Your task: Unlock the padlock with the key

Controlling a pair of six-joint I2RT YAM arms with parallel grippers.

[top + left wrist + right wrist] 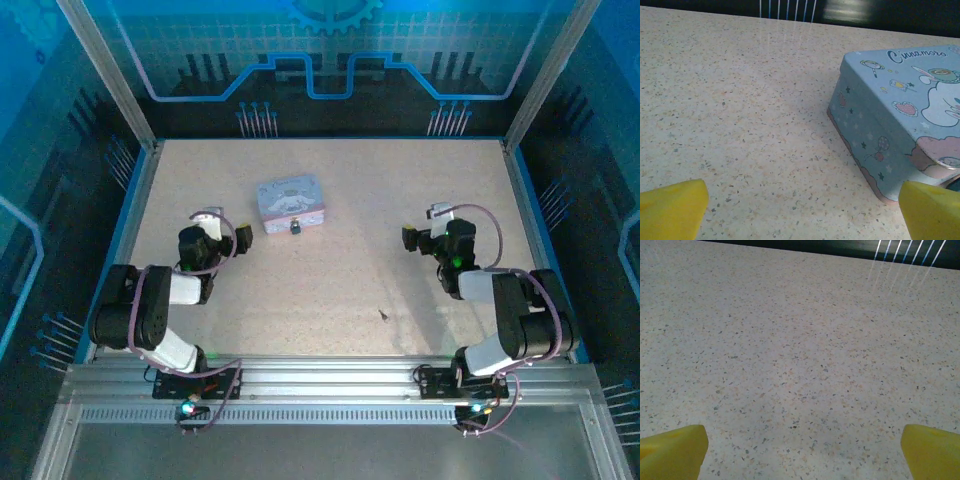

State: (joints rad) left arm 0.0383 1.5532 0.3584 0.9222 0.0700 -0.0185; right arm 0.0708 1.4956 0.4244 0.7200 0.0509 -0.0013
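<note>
A tiny dark padlock [296, 227] hangs at the near front edge of a pale lavender tin box [290, 202] on the table. A thin dark key [384, 315] lies alone on the table near the front, left of the right arm. My left gripper [216, 222] sits left of the tin, open, its yellow fingertips [672, 207] wide apart over bare table, with the tin box [895, 120] at the right of its view. My right gripper [425, 226] is open over bare table at the right, yellow fingertips [671, 450] spread, nothing between them.
The speckled beige table [330, 280] is ringed by a metal frame and blue walls. An aluminium rail [320, 385] runs along the front by the arm bases. Open tabletop lies between the two arms.
</note>
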